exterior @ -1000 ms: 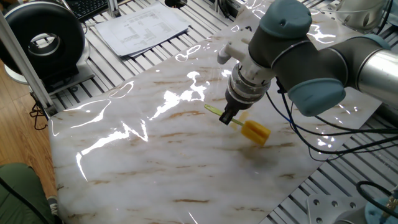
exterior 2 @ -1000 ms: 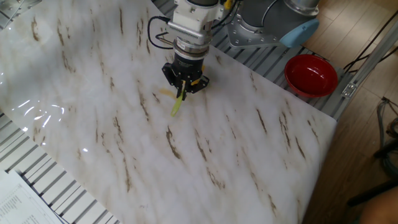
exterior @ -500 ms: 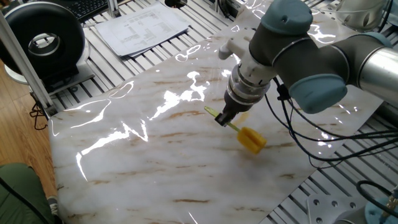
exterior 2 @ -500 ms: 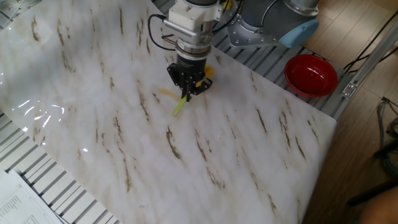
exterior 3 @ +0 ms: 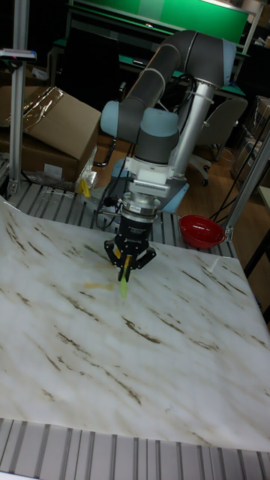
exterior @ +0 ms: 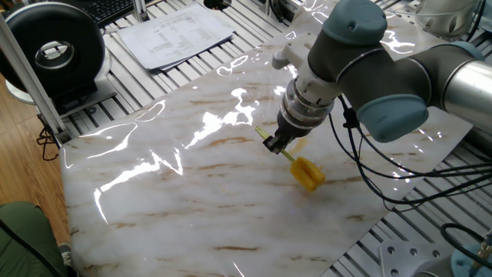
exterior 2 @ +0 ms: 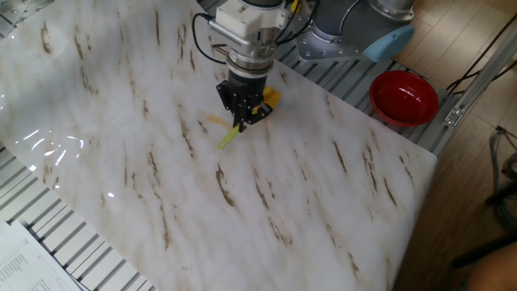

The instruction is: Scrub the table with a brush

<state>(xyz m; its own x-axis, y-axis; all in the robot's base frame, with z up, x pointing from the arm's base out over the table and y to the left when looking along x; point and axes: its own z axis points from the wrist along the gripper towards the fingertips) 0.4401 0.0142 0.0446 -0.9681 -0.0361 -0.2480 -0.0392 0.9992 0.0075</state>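
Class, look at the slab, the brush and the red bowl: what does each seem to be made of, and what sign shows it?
The table: marble-look slab, glossy; brown veins and sharp light glare, though it may be a printed sheet. The brush, handle held in the claw: yellow head, probably foam or bristle, matte; thin pale stick, likely plastic. The red bowl: probably plastic, smooth with a soft sheen.

A red bowl (exterior 2: 404, 98), printed papers (exterior: 177, 35) and a cardboard box (exterior 3: 52, 127)

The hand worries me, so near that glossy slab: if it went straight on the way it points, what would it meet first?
Probably the table: the hand, shut on the brush handle, points steeply down at it.
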